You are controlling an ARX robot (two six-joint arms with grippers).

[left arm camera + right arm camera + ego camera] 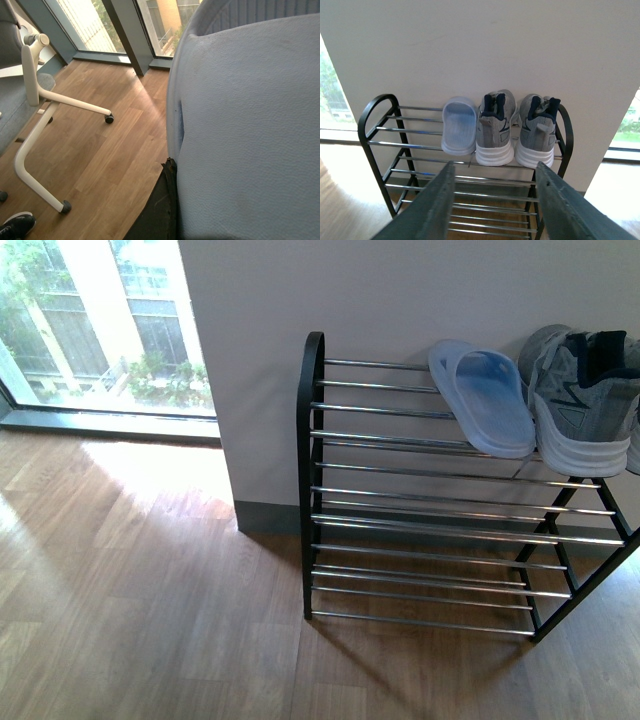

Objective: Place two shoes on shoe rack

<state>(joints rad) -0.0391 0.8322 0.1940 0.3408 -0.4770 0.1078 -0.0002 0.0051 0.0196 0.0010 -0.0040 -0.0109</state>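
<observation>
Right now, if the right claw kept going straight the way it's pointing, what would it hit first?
Probably the black-framed shoe rack with chrome rods: the open right claw aims at rods just below the left grey mesh sneaker on its top shelf. Depth is unclear.

Pale blue slide (487, 398), grey sneakers (494, 128) perhaps navy-lined, black-framed chrome rack (312, 480)

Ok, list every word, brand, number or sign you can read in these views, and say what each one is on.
None: no text can be read in any view.
Grey sneakers: a dark outline mark on the side, no letters legible.
Pale blue slide sandal on the shoe rack: plain, no print visible.
Sandal held close in the left wrist view: textured surface only, no print.
</observation>
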